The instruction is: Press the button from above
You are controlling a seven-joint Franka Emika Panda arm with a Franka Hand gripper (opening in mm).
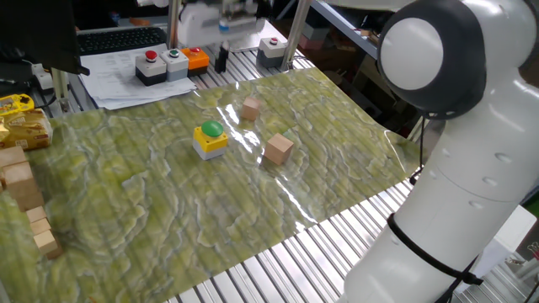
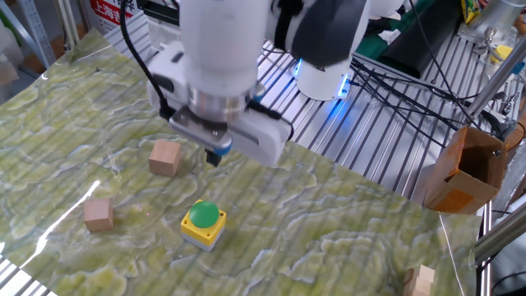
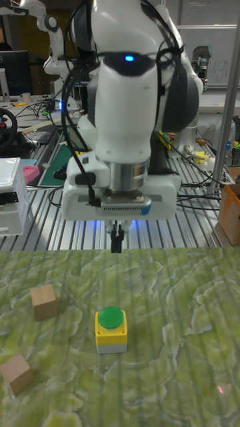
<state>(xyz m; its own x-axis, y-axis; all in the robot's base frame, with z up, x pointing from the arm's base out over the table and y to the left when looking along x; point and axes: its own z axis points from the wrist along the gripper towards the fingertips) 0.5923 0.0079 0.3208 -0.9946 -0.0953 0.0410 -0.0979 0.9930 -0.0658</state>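
The button [image 1: 210, 139] has a round green dome on a yellow box with a grey base, and it stands on the green mat [image 1: 152, 210]. It also shows in the other fixed view [image 2: 204, 220] and in the tall view [image 3: 111, 327]. My gripper [image 3: 116, 247] hangs above the mat, behind the button and apart from it, pointing straight down. Its two dark fingers are pressed together with nothing between them. In the other fixed view the gripper [image 2: 214, 156] is up and slightly right of the button. The gripper [image 1: 222, 61] is blurred at the back in one fixed view.
Two wooden cubes [image 2: 164, 157] [image 2: 99, 214] lie left of the button. A stack of wooden blocks [image 1: 21, 181] stands at the mat's left edge. Other button boxes [image 1: 168, 64] sit on papers at the back. A cardboard box [image 2: 464, 168] stands off the mat.
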